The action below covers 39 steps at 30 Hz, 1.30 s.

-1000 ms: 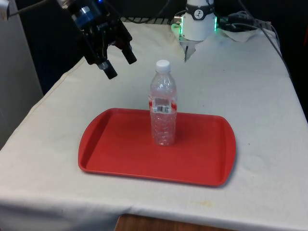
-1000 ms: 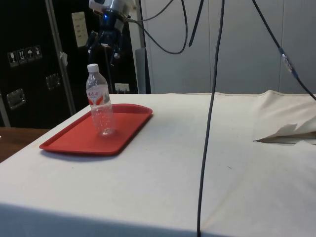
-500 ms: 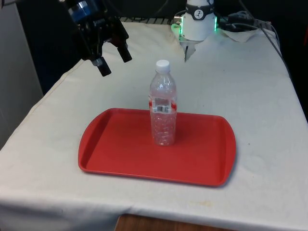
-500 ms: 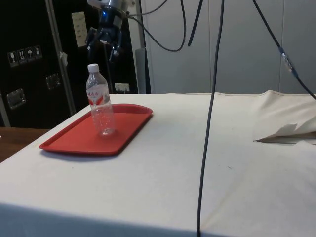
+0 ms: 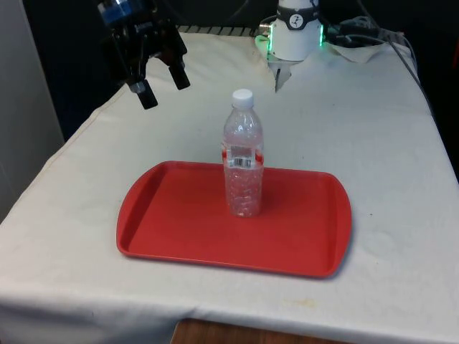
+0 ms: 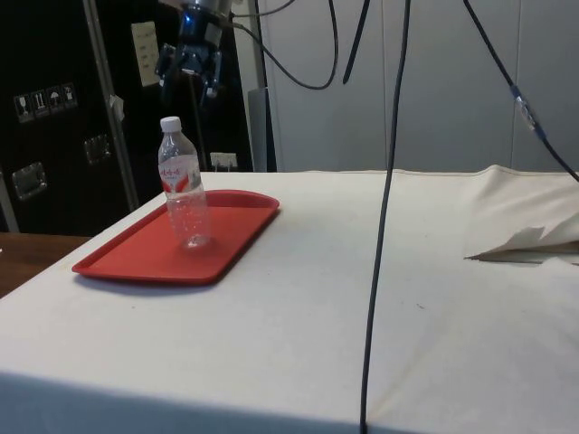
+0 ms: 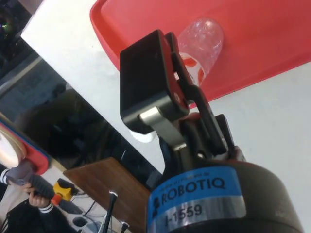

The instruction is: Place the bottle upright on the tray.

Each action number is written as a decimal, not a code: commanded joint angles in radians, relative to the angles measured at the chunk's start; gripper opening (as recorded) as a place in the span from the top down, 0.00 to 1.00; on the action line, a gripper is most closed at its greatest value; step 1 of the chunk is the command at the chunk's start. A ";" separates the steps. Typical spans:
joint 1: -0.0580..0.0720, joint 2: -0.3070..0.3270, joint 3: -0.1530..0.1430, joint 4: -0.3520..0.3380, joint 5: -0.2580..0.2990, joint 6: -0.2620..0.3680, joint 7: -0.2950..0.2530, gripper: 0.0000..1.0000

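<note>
A clear plastic bottle (image 5: 244, 158) with a white cap and a red label stands upright near the middle of the red tray (image 5: 172, 229), with nothing touching it. My gripper (image 5: 165, 91) hangs open and empty, high above the table at the front view's left, well clear of the bottle and beyond the tray's far edge. From the side, the gripper (image 6: 189, 83) is above and slightly behind the bottle (image 6: 184, 194) on the tray (image 6: 136, 262). In the wrist view the bottle (image 7: 201, 46) stands on the tray (image 7: 272, 39) past a black finger (image 7: 150, 77).
The robot's base (image 5: 297, 32) stands at the table's far end. A black cable (image 6: 380, 226) hangs in front of the side view. A fold of white cloth (image 6: 534, 242) lies at that view's right. A person's hand (image 7: 29, 187) shows off the table.
The open gripper has risen and drawn back towards the table's far left corner in the front view. Bottle and tray have not moved.
</note>
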 commanded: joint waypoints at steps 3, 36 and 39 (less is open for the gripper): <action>0.015 0.002 -0.013 0.004 -0.025 0.023 0.015 0.00; 0.046 0.000 -0.017 0.034 -0.159 0.093 0.087 0.00; 0.055 0.000 -0.028 0.037 -0.183 0.106 0.098 0.00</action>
